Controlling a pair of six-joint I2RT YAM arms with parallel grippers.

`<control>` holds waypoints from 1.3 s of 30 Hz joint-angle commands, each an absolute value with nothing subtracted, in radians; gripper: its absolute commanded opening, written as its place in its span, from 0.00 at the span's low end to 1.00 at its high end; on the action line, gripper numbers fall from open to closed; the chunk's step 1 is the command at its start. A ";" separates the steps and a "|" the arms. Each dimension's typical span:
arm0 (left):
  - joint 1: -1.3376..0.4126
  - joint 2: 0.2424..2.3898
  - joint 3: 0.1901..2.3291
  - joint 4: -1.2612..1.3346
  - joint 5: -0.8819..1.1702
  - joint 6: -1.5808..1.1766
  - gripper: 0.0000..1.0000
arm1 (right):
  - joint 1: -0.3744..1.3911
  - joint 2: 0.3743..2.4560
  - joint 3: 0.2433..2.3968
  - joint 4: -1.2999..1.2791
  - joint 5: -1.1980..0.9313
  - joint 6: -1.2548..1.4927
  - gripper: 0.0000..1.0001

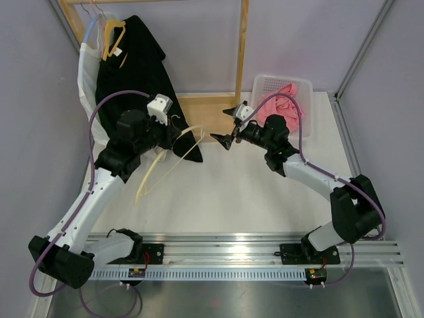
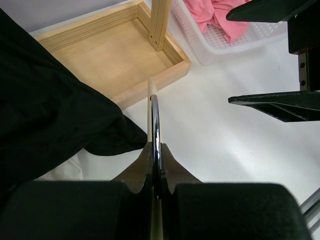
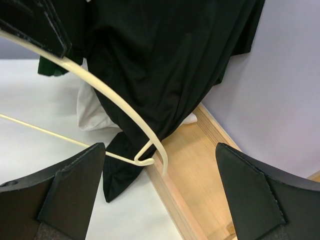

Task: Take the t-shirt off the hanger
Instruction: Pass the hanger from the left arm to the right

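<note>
Hanger bare, pinched in the left gripper above the counter; right gripper spread wide beside one end of the hanger. Pink t-shirt lies in the basket.

White table top, matte; light soft and even, shadows faint. Pale lilac-grey walls close in the far side and both flanks. A grey metal post slants up the far right corner. At the far edge stands a light wooden rack, its upright set in a shallow wooden base tray. Just right of the tray sits a white perforated plastic basket, pink cloth heaped inside. A ribbed aluminium rail runs along the near edge, with grey sheet metal below it
</note>
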State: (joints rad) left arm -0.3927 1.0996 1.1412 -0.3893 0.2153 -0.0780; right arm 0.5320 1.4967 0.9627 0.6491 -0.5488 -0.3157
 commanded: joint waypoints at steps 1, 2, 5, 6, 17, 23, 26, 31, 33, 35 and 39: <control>-0.390 1.069 1.144 -0.337 0.264 -0.087 0.00 | 0.554 1.512 1.012 0.625 -0.577 -0.415 0.99; -0.390 1.069 1.143 -0.337 0.262 -0.087 0.00 | 0.557 1.522 1.019 0.595 -0.577 -0.426 0.99; -0.390 1.063 1.138 -0.339 0.262 -0.087 0.00 | 0.571 1.537 1.028 0.592 -0.569 -0.449 1.00; -0.391 1.060 1.140 -0.337 0.264 -0.086 0.00 | 0.572 1.540 1.026 0.598 -0.568 -0.454 0.99; -0.390 1.078 1.173 -0.408 0.287 -0.071 0.00 | 0.661 1.568 1.003 0.630 -0.462 -0.600 0.95; -0.390 1.091 1.181 -0.422 0.299 -0.069 0.00 | 0.684 1.592 1.026 0.611 -0.443 -0.630 0.88; -0.390 1.091 1.180 -0.416 0.299 -0.069 0.00 | 0.699 1.609 1.049 0.592 -0.439 -0.637 0.81; -0.390 1.109 1.198 -0.440 0.333 -0.066 0.00 | 0.727 1.643 1.077 0.584 -0.417 -0.655 0.73; -0.390 1.117 1.198 -0.445 0.339 -0.064 0.00 | 0.733 1.651 1.086 0.580 -0.416 -0.655 0.66; -0.390 1.120 1.201 -0.451 0.342 -0.063 0.00 | 0.741 1.660 1.095 0.577 -0.419 -0.655 0.63; -0.390 1.121 1.201 -0.449 0.342 -0.063 0.00 | 0.753 1.680 1.118 0.557 -0.420 -0.661 0.51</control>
State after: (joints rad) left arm -0.3927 1.1259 1.1496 -0.4850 0.3084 -0.0750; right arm 0.7345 1.6688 1.0634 0.5507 -0.4332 -0.6395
